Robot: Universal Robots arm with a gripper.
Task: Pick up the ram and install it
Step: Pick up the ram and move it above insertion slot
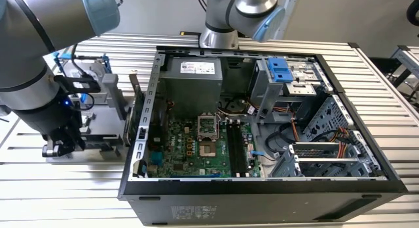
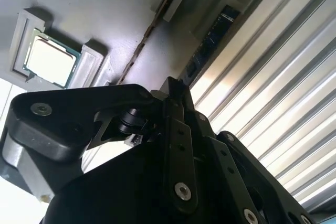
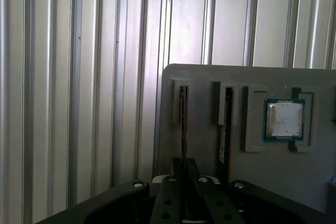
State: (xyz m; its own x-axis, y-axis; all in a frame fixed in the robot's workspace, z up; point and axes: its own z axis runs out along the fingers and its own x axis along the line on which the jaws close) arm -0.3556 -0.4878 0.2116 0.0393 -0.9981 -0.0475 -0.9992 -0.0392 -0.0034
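— Dark green and slim, the ram [image 3: 227, 124] [image 2: 209, 44] stands on its edge in a slot, with black chips along its side and a small white label near one end.

— What holds it?

— A grey tray [image 3: 210, 74] [image 2: 105, 9] with raised lips round each slot. In the neighbouring slot, just beside the ram, a second thin stick [image 3: 182, 119] sits edge-on. On the ram's other side the square silver processor chip [image 3: 285, 119] [image 2: 50, 62] lies flat in its own recess.

— And the gripper?

— The gripper [image 3: 184, 162] hangs over the tray. Its black fingers [image 3: 177, 174] are drawn close together with barely a slit between them, and they hold the end of the second stick. In the first wrist view the tips line up with the second stick's slot; in the second wrist view they do so again. They are not touching the ram.

— Where is all this set?

— On a ribbed metal table [image 1: 65, 189] [image 3: 79, 77]. In the exterior view the arm [image 1: 29, 86] reaches down at the exterior view's left, beside an open black computer case [image 1: 262, 193]. Inside the case lies a green motherboard [image 1: 186, 149], with long black memory slots [image 1: 237, 144] next to the processor socket [image 1: 208, 135].
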